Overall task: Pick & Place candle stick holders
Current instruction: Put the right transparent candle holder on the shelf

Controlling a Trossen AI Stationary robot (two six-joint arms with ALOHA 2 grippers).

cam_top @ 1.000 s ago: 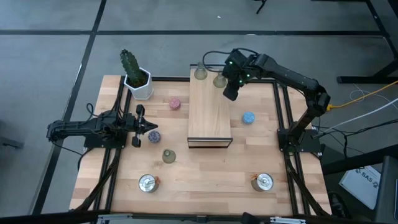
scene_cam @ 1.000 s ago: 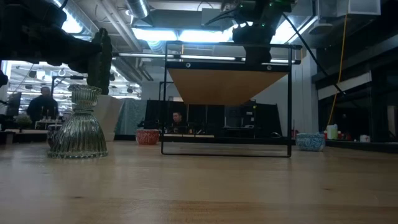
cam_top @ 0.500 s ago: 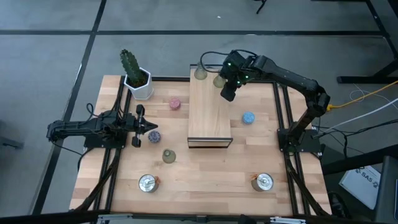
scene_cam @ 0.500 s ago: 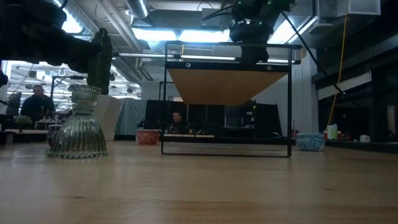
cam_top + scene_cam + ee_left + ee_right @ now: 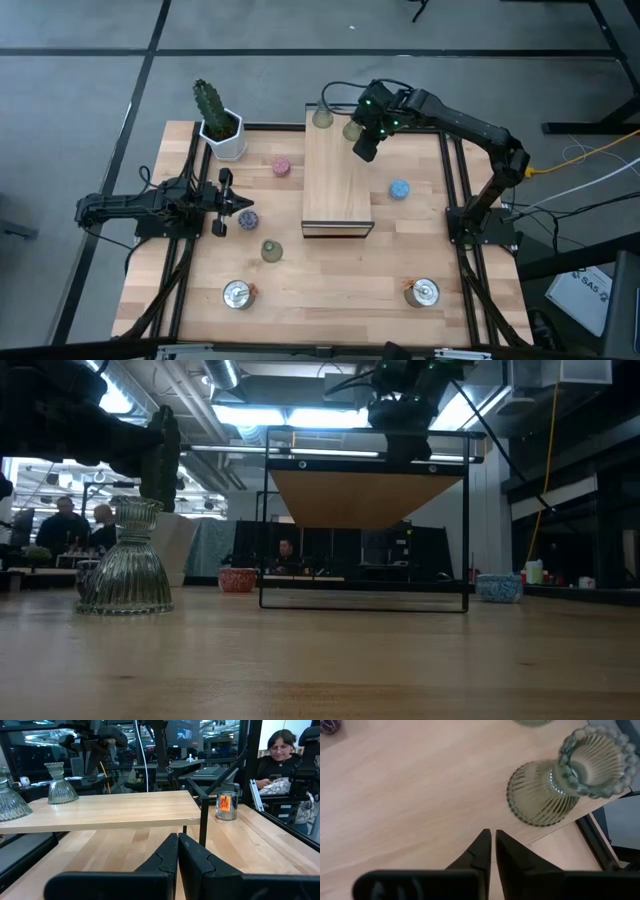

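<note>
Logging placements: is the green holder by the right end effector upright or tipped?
Upright. The green holder stands on its wide ribbed base on the board, cup opening facing up.

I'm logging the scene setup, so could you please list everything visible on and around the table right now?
Olive-green bell-shaped holders: three; two on the far end of the wooden board, one on the table's left half.
Low round holders: three; pink left of the board, blue right of it, purple by the left gripper.
Silver holders: two, near edge, left and right.
Wooden board: one, light, raised on a dark frame, centre.
Cactus: one, green, white pot, far left corner.
People: in the room behind.
Left gripper: fingers shut, at the left side.
Right gripper: fingers shut, over the board's far end.
</note>
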